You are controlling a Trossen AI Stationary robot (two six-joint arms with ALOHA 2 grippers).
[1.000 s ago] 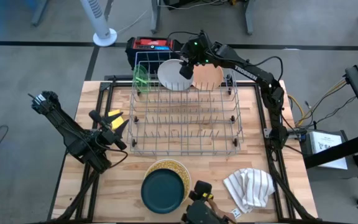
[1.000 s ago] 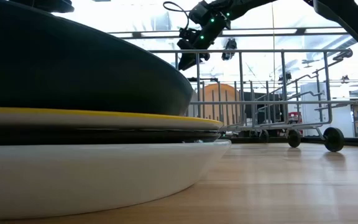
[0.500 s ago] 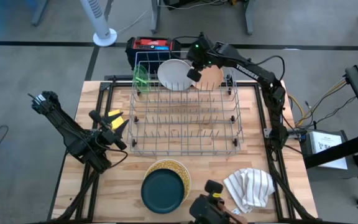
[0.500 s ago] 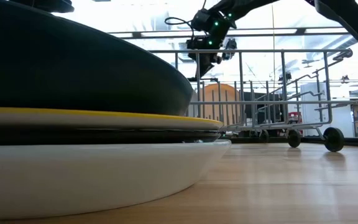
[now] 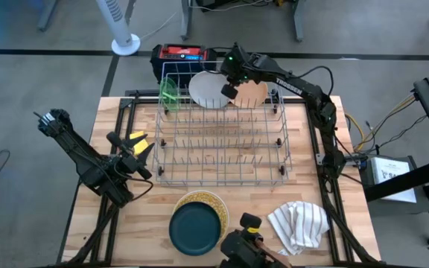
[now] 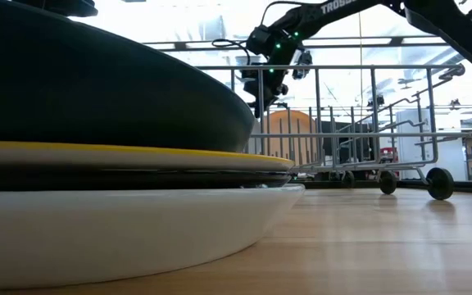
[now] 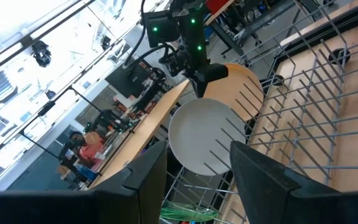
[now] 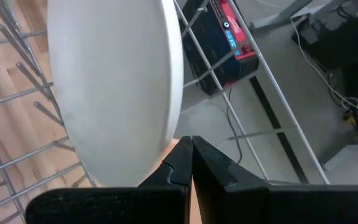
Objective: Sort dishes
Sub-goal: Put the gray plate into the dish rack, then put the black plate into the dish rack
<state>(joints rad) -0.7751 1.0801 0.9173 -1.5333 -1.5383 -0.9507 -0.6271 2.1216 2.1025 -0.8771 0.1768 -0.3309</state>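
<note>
Right claw [image 5: 228, 90] at the rack's 12 o'clock edge: fingers were apart a second ago, now pressed together, empty, just beside the white plate [image 5: 207, 89]. Reads as release done. White, peach [image 5: 250, 92] and lime-green [image 5: 169, 94] dishes stand upright in the wire dish rack [image 5: 222, 134]. Left claw [image 5: 141, 158] waits at 9 o'clock, fingers apart. Stack of glossy round dishes [image 5: 197, 223] remains at the table's 6 o'clock.

Overhead camera looks straight down, low one level across the table; both share the wire rack [image 5: 220, 141].
</note>
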